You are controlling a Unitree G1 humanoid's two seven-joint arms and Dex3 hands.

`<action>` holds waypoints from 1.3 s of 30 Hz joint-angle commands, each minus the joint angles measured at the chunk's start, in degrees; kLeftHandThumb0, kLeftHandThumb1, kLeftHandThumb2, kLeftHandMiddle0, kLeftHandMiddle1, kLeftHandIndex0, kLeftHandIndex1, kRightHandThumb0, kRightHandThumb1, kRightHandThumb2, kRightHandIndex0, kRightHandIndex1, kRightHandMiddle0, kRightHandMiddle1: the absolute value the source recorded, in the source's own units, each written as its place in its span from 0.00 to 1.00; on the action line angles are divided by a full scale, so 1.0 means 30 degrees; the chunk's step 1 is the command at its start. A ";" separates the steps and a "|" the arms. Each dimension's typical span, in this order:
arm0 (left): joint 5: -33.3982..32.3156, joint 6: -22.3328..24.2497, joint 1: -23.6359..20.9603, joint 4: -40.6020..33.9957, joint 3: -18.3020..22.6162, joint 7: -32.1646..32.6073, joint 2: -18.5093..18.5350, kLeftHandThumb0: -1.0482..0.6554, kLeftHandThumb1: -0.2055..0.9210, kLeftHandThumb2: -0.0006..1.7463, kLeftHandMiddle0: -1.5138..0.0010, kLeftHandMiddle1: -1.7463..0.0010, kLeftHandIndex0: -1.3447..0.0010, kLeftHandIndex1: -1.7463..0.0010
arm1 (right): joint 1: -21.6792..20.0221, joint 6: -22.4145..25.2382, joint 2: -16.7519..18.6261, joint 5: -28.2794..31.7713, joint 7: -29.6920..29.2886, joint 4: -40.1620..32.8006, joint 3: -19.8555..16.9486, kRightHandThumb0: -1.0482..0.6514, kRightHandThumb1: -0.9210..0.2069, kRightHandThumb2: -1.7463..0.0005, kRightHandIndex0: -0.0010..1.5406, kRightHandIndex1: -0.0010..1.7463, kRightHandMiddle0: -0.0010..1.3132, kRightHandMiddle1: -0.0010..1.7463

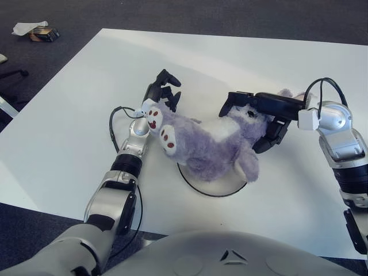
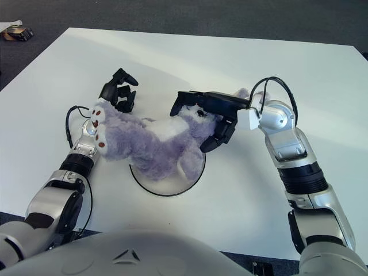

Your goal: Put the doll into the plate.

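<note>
The purple doll (image 1: 210, 144) lies across the plate (image 1: 201, 187), feet hanging past its left rim. The right hand (image 1: 261, 112) wraps around the doll's head to steer it. The left hand (image 1: 163, 92), fingers loosely curled, holds nothing beside the feet.

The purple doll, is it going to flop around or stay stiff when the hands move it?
Likely floppy: the doll sags over the plate, one limb hanging loose. Probably light for its size, being plush. Its fur should grip rather than slip under the right hand on its head; the left hand shows by its feet.
</note>
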 commanded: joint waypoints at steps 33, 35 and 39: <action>0.0299 0.0122 0.1055 0.1411 -0.0190 0.0113 -0.0187 0.39 0.80 0.47 0.37 0.00 0.76 0.00 | -0.6433 0.5698 0.2362 1.1412 1.0940 0.8596 -0.4069 0.00 0.04 0.89 0.00 0.00 0.00 0.05; 0.0308 0.0133 0.1046 0.1433 -0.0186 0.0126 -0.0190 0.39 0.80 0.47 0.37 0.00 0.76 0.00 | -0.6583 0.5631 0.2446 1.1298 1.1195 0.8879 -0.4152 0.00 0.04 0.90 0.00 0.00 0.00 0.04; 0.0264 0.0065 0.1035 0.1488 -0.0146 0.0133 -0.0223 0.39 0.80 0.47 0.37 0.00 0.76 0.00 | -0.6752 0.5574 0.2568 1.1126 1.1496 0.9189 -0.4291 0.00 0.04 0.90 0.00 0.00 0.00 0.03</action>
